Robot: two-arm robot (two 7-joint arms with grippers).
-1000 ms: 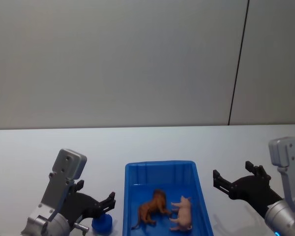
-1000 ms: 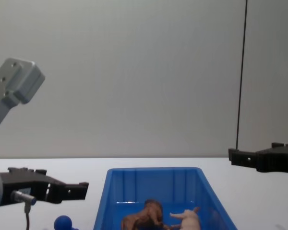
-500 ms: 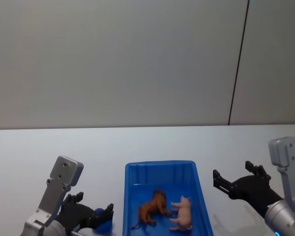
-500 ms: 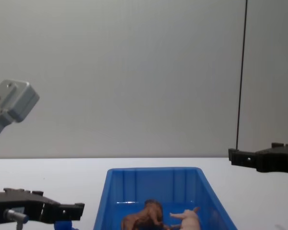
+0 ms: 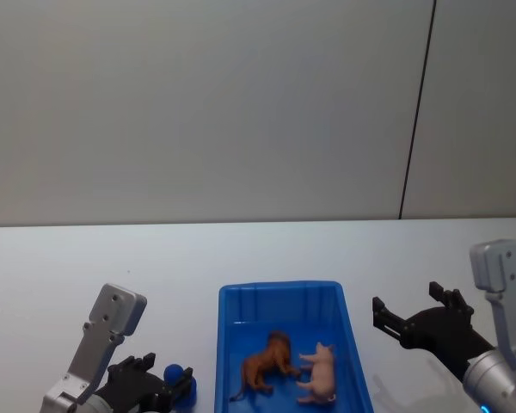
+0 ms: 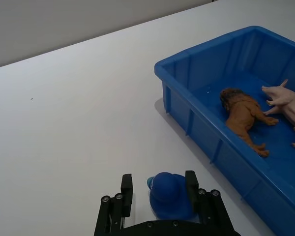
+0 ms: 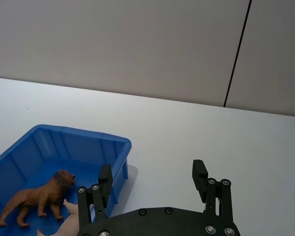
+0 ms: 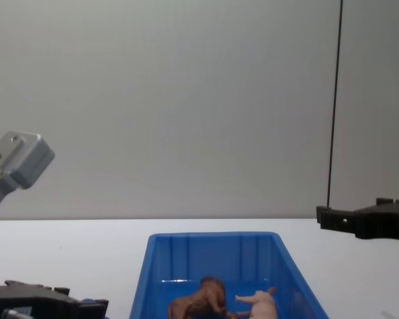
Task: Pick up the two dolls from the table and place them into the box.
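Both dolls lie inside the blue box (image 5: pixel 279 287): the shaggy brown doll (image 5: pixel 269 362) on the left, the pale pink pig doll (image 5: pixel 321 373) beside it on the right. The left wrist view shows the brown doll (image 6: pixel 242 114), the pink one (image 6: pixel 288 101) and the box's rim (image 6: pixel 201 49). My left gripper (image 6: pixel 159 182) hangs low over the table (image 5: pixel 86 275) to the left of the box, open, its fingers straddling a small blue toy (image 6: pixel 168 191). My right gripper (image 5: pixel 414 315) hovers open to the right of the box, holding nothing.
The small blue toy (image 5: pixel 174 374) rests on the white table close to the box's left wall. A grey wall with a dark vertical seam (image 5: pixel 417 112) stands behind the table. Bare tabletop stretches away on both sides of the box.
My left gripper has dropped lower, coming down around the blue toy. The right arm, the box and the dolls have stayed still.
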